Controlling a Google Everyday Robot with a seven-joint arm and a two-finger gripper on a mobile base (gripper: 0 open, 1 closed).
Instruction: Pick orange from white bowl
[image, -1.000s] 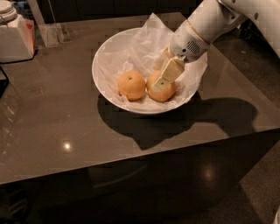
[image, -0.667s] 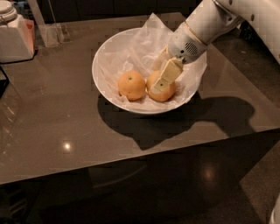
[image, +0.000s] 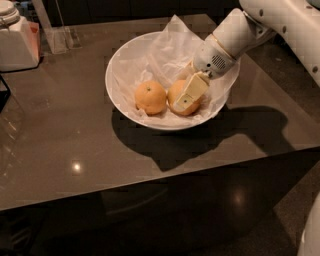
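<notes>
Camera view: gripper (image: 184, 101) at two oranges (image: 150, 97) (image: 173, 92)

The white arm (image: 280, 20) enters at the upper right corner of the frame and slopes down and left toward the centre. Its rounded wrist (image: 222, 47) narrows into the cream-coloured gripper (image: 187, 95), which points down and left, just right of the frame's middle in its upper half.

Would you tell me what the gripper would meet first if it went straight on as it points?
Most likely the plain round orange fruit, right at the gripper inside the wide white bowl; depth is unclear.
</notes>
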